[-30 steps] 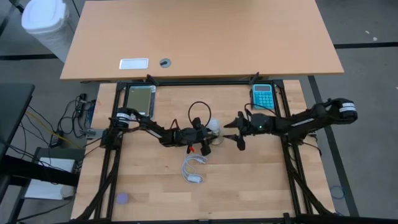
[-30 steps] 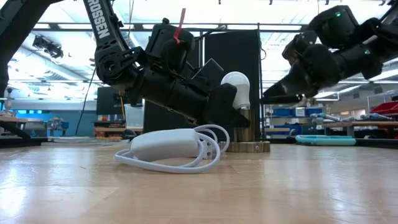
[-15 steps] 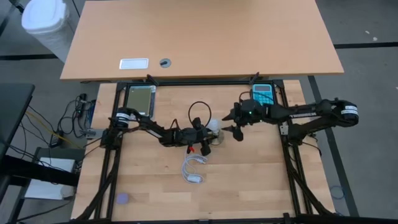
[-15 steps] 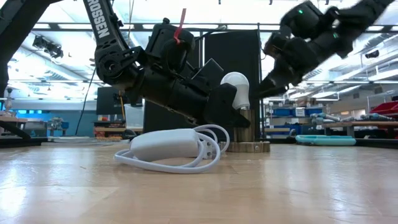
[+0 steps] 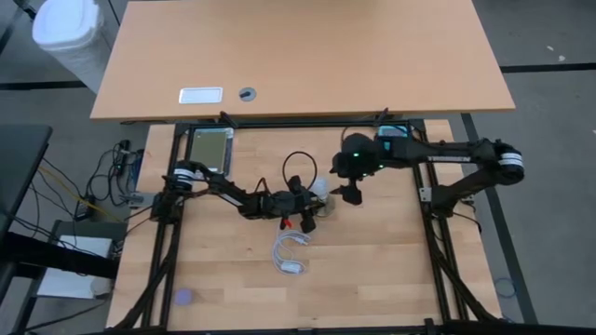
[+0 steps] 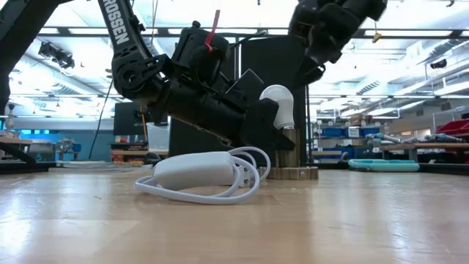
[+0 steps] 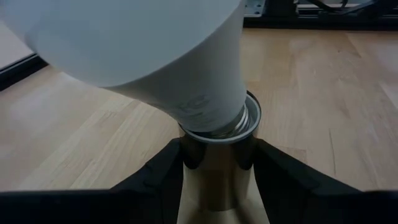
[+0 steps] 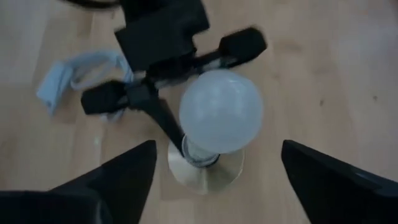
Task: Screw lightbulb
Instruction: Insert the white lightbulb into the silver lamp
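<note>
Left gripper [image 7: 217, 180] is clamped on the socket [image 7: 219, 155], steadying it. Lightbulb [image 8: 221, 112] sits tilted in the socket (base not seated). Right gripper [image 8: 214, 180] hovers above the globe, fingers [image 8: 124, 174] spread wide, empty. Next: descend, grasp, straighten, twist.

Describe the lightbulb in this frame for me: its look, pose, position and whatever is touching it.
The lightbulb is white and pear-shaped, with a matte frosted globe narrowing to a ribbed screw base. It sits tilted, base down, in the mouth of a metallic socket that stands on a round base on the wooden table near its middle. The left gripper is shut on the socket just below the bulb. The right gripper hovers open above the globe, not touching it. A coiled white cable lies beside the socket.
</note>
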